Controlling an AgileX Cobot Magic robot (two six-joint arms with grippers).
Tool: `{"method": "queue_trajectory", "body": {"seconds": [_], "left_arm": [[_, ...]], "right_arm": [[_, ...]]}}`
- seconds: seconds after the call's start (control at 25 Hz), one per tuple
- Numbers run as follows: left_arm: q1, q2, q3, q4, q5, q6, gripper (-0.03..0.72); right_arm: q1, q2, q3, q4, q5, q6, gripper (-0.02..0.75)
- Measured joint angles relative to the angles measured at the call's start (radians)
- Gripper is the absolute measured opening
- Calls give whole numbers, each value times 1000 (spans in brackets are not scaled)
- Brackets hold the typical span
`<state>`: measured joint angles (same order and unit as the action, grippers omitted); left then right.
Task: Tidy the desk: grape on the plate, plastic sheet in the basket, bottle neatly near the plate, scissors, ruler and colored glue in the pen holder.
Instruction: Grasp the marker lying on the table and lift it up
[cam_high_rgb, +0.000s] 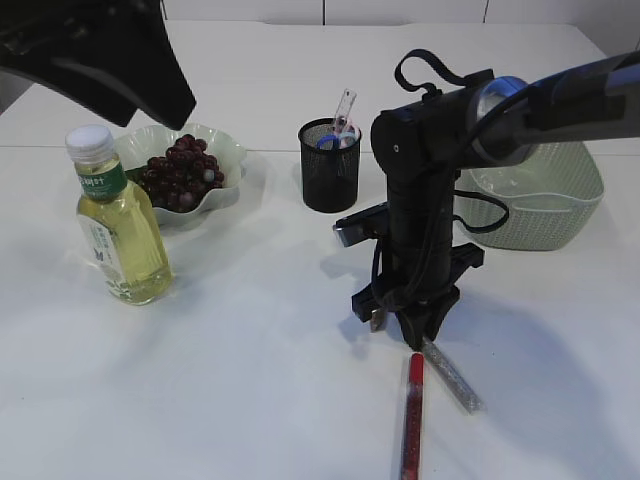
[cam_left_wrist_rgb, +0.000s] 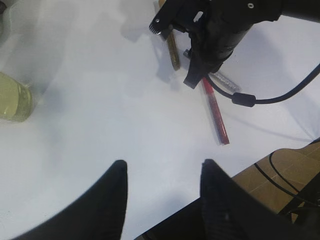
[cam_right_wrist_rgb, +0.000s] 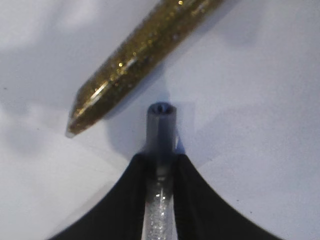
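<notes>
Done, by my judgement: grapes (cam_high_rgb: 181, 170) on the plate (cam_high_rgb: 232, 152), bottle (cam_high_rgb: 117, 221) just beside it, some items standing in the pen holder (cam_high_rgb: 329, 166). Left: the glue tubes. My right gripper (cam_right_wrist_rgb: 160, 165) is clamped on the silver tube (cam_right_wrist_rgb: 161, 130) on the tabletop (cam_high_rgb: 230, 380); gold tube (cam_right_wrist_rgb: 145, 50) and red tube (cam_high_rgb: 411, 418) lie near. My left gripper (cam_left_wrist_rgb: 162, 187) hangs released, empty. The basket (cam_high_rgb: 560, 205) stands behind; nothing blocks the holder.

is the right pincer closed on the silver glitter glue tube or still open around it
Closed on it. In the right wrist view the right pincer has both fingers pressed against the silver glue tube, which lies on the table.
</notes>
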<state>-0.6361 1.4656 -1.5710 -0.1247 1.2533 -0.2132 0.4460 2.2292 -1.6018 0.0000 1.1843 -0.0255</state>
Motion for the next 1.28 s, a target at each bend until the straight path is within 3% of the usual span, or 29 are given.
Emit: {"method": "queue_trajectory", "body": {"seconds": [1.28], "left_arm": [[0, 0, 0, 0, 0, 0, 333]], "right_arm": [[0, 0, -38, 0, 12, 58, 132]]}}
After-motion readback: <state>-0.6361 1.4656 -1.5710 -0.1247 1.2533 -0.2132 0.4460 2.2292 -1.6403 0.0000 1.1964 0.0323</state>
